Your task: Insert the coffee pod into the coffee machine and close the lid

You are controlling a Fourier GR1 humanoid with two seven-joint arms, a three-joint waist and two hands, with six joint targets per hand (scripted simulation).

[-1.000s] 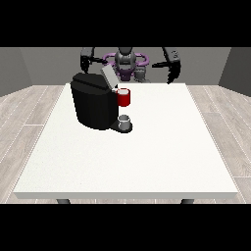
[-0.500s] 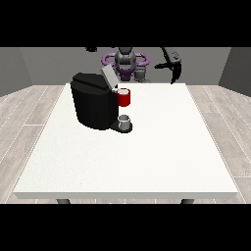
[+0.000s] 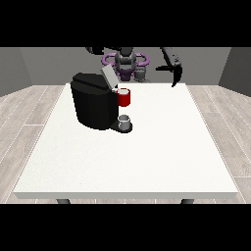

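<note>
One black hand at the view's right hangs with fingers apart, well right of the boxy black coffee machine, its grey lid raised.

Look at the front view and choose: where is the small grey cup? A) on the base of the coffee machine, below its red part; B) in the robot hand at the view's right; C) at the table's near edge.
A: the cup sits on the coffee machine base, directly under the red part.
</note>
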